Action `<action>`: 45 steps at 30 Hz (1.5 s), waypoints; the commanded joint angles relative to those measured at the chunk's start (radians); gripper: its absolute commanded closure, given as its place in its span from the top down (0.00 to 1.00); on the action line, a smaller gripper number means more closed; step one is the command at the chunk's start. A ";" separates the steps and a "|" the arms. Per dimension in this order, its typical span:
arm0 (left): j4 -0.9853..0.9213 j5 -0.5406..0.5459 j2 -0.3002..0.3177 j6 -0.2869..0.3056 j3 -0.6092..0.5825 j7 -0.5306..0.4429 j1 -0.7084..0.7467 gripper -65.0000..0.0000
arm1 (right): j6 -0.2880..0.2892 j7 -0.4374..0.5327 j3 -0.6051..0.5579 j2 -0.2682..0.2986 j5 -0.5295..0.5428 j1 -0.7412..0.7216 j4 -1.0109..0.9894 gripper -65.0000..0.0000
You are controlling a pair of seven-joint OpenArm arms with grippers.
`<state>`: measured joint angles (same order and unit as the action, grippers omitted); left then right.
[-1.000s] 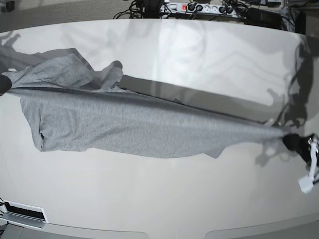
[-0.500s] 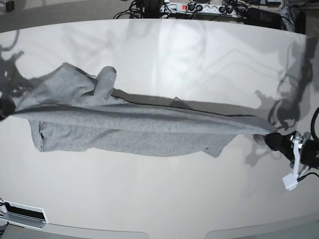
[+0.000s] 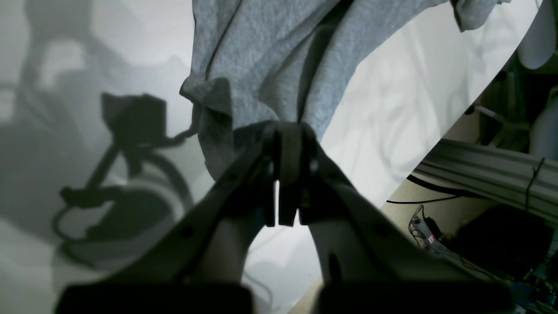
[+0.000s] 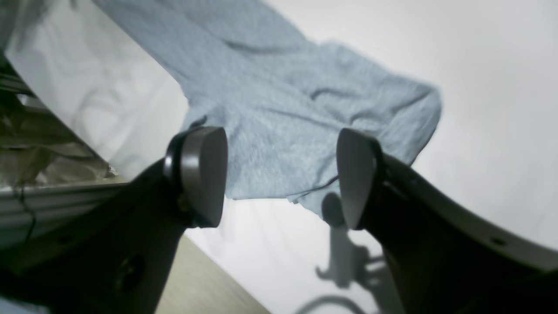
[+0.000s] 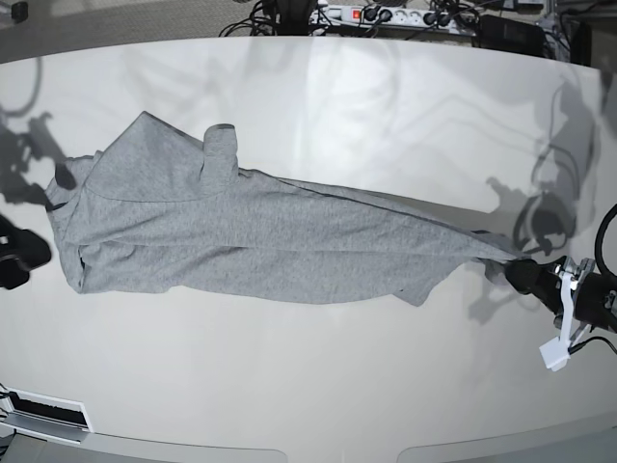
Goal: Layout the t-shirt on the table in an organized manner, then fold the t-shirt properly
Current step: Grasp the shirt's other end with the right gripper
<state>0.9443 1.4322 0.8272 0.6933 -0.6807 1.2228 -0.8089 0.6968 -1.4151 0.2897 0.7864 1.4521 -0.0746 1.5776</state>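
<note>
The heather-grey t-shirt (image 5: pixel 241 241) stretches across the white table (image 5: pixel 318 386), plain side up. Its left part lies flat and rumpled, and a sleeve (image 5: pixel 218 154) is bunched near the back. The right end tapers to a point held well above the table, where my left gripper (image 5: pixel 525 274) is shut on it. In the left wrist view the left gripper (image 3: pixel 285 144) pinches a bunch of the t-shirt (image 3: pixel 279 52). My right gripper (image 5: pixel 27 253) is at the table's left edge. The right wrist view shows this gripper (image 4: pixel 279 174) open and empty, above the edge of the t-shirt (image 4: pixel 296 117).
A power strip with cables (image 5: pixel 386 14) runs behind the table's far edge. A white tag (image 5: pixel 556 355) dangles from the left arm. A dark slotted panel (image 5: pixel 43 410) sits at the front left corner. An aluminium rail (image 3: pixel 488 170) and floor cables lie beyond the table edge.
My right gripper opened and let go of the shirt's left end, which dropped and spread on the table. The left gripper stayed shut on the right end and sank slightly.
</note>
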 commanded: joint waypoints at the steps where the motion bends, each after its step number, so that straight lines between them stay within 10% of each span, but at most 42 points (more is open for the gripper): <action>1: 0.009 0.017 0.014 0.005 0.011 -0.012 -0.028 0.00 | 0.001 0.019 0.009 -0.015 0.031 -0.012 0.010 0.63; 4: 0.009 0.017 0.014 0.005 0.011 -0.011 -0.028 0.00 | 0.001 0.019 0.009 -0.122 0.031 0.036 0.010 0.63; 13: 0.009 0.017 0.015 0.005 0.011 -0.011 -0.027 0.00 | -0.108 0.173 0.010 -0.337 -0.447 0.216 0.010 0.63; 23: 0.009 0.018 0.000 0.005 0.011 -0.012 -0.018 0.00 | -0.273 0.324 0.013 -0.474 -0.780 0.354 0.010 0.63; 36: 0.009 0.017 -0.013 0.005 0.011 -0.011 -0.014 0.00 | -0.160 0.400 0.013 -0.648 -0.782 0.351 0.010 0.63; 39: 0.009 0.017 -0.013 0.005 0.011 -0.011 -0.014 0.00 | -0.138 0.402 0.013 -0.652 -0.830 0.332 0.010 0.50; 42: 0.009 0.017 -0.013 0.005 0.011 -0.011 -0.014 0.00 | -0.091 0.359 0.013 -0.638 -0.866 0.303 0.011 0.07; 45: 0.009 0.017 -0.013 0.005 0.011 -0.011 -0.014 0.00 | -0.028 0.278 0.013 -0.607 -0.821 0.266 0.019 0.00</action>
<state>0.9447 1.4322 0.7998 0.6930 -0.6804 1.2228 -0.7929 0.6655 -1.1526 0.2981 0.1696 0.6144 0.1997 1.5764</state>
